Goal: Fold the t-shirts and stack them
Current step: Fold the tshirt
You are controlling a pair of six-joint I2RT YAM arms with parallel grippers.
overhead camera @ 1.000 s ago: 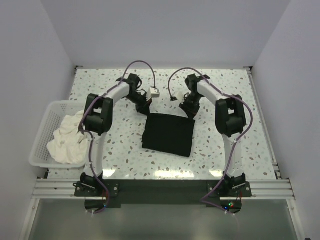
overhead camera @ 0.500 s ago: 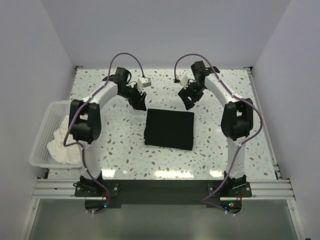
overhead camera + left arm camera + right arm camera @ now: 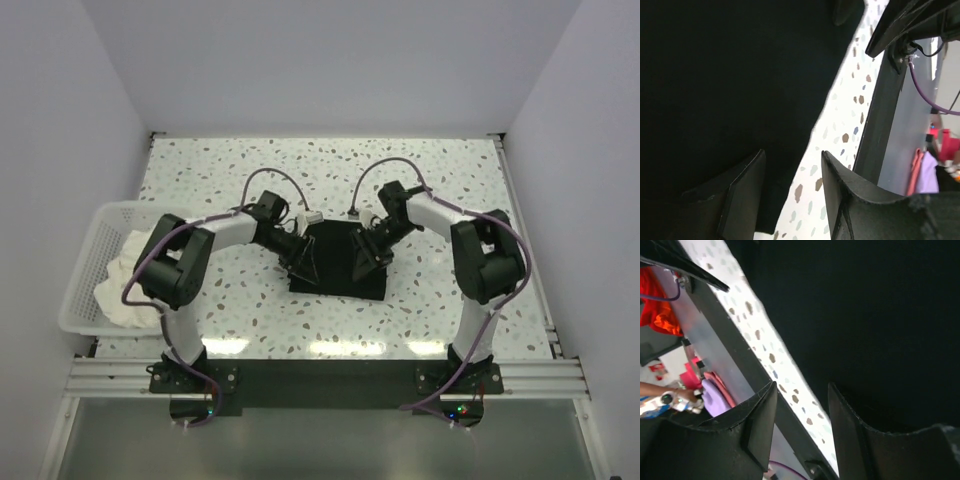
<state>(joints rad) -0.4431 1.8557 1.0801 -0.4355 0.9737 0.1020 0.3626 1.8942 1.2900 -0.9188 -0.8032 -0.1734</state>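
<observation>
The black t-shirt (image 3: 338,258) lies folded into a rectangle at the middle of the table. My left gripper (image 3: 303,266) is low over its left part and my right gripper (image 3: 368,257) over its right part. In the left wrist view the shirt (image 3: 715,75) fills the upper left; the left gripper (image 3: 792,170) is open, astride the shirt's edge. In the right wrist view the shirt (image 3: 880,315) fills the right; the right gripper (image 3: 802,402) is open over its edge. The white t-shirt (image 3: 128,282) lies crumpled in the basket.
A white plastic lattice basket (image 3: 82,275) stands at the table's left edge. The speckled table (image 3: 450,300) has a black rail along its near edge (image 3: 330,372). White walls close in the left, far and right sides.
Both grippers have come from beyond the shirt's far edge toward the near side and over the shirt. The shirt stays a folded rectangle in the same place.
</observation>
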